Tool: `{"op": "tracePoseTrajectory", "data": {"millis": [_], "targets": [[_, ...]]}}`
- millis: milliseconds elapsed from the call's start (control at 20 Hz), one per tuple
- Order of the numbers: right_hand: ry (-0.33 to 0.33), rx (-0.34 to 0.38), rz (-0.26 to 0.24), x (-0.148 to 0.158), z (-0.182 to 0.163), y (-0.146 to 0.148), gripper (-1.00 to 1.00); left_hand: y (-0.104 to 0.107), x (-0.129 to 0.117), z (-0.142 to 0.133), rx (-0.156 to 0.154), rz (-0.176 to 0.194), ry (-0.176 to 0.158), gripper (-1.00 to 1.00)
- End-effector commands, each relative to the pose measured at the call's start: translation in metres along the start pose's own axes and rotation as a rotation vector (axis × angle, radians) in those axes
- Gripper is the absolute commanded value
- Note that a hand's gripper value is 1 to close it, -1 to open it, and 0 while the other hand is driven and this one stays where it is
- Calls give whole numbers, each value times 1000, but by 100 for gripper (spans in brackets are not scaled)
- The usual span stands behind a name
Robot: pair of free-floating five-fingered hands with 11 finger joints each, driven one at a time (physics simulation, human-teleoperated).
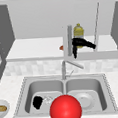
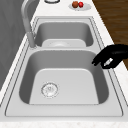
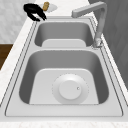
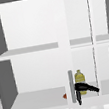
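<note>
Right robot hand [image 1: 80, 43] just right of cabinet handle [image 1: 70, 40]; yellow bottle [image 1: 78, 31] label unreadable; left robot hand [image 1: 37, 102] open.

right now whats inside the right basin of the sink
A round white plate lies flat on the floor of the right basin. It covers the bottom there, so any drain under it is hidden. The faucet stands behind the divider.

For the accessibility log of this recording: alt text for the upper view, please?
The right robot hand is at the handle of a white wall cabinet door, in front of a yellow bottle on the lower shelf. A small orange thing lies on that shelf left of the handle.
</note>
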State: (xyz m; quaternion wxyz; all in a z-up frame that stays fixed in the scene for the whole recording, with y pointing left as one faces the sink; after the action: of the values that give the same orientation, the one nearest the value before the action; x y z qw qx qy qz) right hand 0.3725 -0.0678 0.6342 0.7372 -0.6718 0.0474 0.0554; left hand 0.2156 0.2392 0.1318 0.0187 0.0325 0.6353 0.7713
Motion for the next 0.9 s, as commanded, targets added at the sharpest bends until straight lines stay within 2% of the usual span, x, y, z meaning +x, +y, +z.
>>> {"op": "tracePoseTrajectory", "data": {"millis": [0, 150, 200, 400, 850], "targets": [[1, 2, 0, 0, -3, 2, -100, 0, 0, 0, 0, 0, 0, 0], [9, 0, 0, 0, -5, 7, -100, 0, 0, 0, 0, 0, 0, 0], [-1, -4, -24, -9, -7, 10, -100, 0, 0, 0, 0, 0, 0, 0], [-28, -10, 24, -21, -26, 27, -100, 0, 0, 0, 0, 0, 0, 0], [-98, -17, 51, -49, -70, 87, -100, 0, 0, 0, 0, 0, 0, 0]]}}
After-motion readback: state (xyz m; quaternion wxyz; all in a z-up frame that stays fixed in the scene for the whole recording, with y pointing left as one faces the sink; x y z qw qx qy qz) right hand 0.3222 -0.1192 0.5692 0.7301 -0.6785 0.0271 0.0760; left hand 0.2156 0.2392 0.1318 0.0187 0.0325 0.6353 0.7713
